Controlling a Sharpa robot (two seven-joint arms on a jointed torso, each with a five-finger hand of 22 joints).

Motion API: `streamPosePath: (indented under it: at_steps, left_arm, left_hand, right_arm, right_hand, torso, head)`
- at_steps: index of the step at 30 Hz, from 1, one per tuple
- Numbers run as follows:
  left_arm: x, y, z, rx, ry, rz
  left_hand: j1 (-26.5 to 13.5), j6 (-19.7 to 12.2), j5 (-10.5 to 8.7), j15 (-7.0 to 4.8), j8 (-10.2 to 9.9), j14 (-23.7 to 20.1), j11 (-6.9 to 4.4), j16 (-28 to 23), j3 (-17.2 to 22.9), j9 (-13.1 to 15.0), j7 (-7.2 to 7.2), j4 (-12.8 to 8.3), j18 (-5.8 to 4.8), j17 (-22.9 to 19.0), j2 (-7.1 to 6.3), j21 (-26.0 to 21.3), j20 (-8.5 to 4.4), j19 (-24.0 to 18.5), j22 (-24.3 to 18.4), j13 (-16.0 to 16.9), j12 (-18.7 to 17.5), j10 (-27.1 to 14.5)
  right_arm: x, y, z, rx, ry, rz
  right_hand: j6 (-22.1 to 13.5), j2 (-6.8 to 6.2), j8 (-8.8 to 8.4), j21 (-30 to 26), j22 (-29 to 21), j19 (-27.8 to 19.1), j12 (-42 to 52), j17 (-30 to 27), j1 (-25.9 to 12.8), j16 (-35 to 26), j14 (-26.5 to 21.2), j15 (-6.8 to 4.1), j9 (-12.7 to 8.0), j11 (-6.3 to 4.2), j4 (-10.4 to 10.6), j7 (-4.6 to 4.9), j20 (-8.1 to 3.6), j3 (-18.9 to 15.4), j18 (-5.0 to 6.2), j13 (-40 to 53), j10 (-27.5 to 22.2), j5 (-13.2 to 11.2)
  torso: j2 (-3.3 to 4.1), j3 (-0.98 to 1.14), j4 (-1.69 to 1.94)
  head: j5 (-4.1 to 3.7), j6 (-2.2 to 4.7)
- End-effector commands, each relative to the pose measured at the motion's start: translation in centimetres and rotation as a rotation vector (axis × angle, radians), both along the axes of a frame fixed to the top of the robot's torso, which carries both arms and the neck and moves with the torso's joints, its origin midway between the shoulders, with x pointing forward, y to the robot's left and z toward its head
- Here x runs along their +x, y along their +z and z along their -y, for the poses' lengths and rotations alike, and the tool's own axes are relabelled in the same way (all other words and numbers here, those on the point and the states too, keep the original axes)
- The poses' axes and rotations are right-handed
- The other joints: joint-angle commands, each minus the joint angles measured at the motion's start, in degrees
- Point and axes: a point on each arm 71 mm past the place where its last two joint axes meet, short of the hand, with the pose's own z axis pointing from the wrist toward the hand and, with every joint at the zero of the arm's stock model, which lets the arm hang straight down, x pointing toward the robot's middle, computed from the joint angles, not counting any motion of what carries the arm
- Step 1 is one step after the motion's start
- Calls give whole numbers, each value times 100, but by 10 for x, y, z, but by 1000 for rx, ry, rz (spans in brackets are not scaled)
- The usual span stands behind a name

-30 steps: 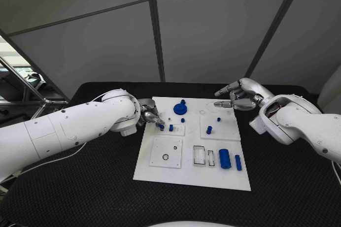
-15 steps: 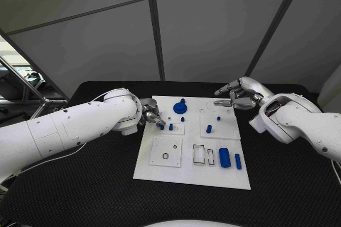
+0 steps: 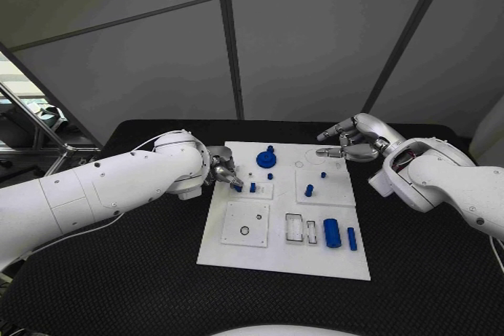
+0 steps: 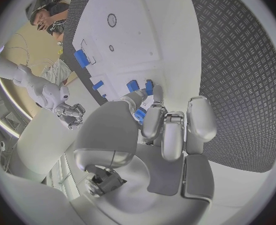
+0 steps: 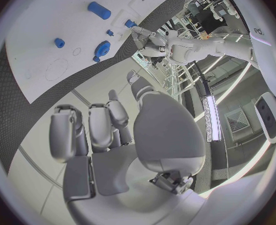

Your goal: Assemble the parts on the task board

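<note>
Fingers of the left hand touch small blue parts near the task board's left edge, grasp unclear; gentle vertical pressing seems wise. Right hand hovers, holding nothing.

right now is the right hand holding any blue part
No: the right hand hovers past the task board's far right corner with nothing between its fingers.

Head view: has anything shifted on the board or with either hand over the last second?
No visible change. The left hand stays at the small blue pegs on the task board's left side, the right hand stays over its far right corner holding nothing, and the blue parts lie as before.
</note>
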Motion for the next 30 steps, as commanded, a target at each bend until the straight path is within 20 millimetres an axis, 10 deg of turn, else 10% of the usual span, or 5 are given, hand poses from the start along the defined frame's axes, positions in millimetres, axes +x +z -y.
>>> streamPosePath:
  at_steps: [1,21,30]
  left_arm:
    - [1,-1,-2,44,-1,13]
    - [-3,-6,7,74,-52,-18]
    - [-2,-9,9,88,-43,-28]
  left_hand:
    - [48,37,-14,-40,37,559,-41,24,851,14,0,-848,-219,1430,17,5,-12,5,2,954,-16,119]
    - [5,52,-17,-37,47,559,-35,23,858,31,3,-837,-219,1429,10,-1,-11,2,0,948,-28,122]
    - [-312,126,-414,-73,158,570,-90,59,748,220,-84,-562,-228,1465,4,18,-33,39,56,957,28,164]
  right_arm:
    - [0,2,-1,5,12,5]
    - [-1,2,-1,4,14,4]
    - [-1,2,-1,5,13,5]
  right_hand:
    - [38,8,-17,-33,208,19,28,-2,-52,-25,111,-32,7,7,2,-9,-13,0,85,-3,34,35]
    - [38,8,-17,-33,208,19,28,-2,-52,-25,111,-32,7,7,2,-9,-13,0,85,-3,34,35]
    - [38,8,-17,-33,208,19,28,-2,-52,-25,111,-32,7,7,2,-9,-13,0,85,-3,34,35]
  torso:
    - [2,1,2]
    - [-4,4,-4]
    - [-1,3,2]
  head:
    - [-7,1]
    - [-27,-15]
    - [-39,-14]
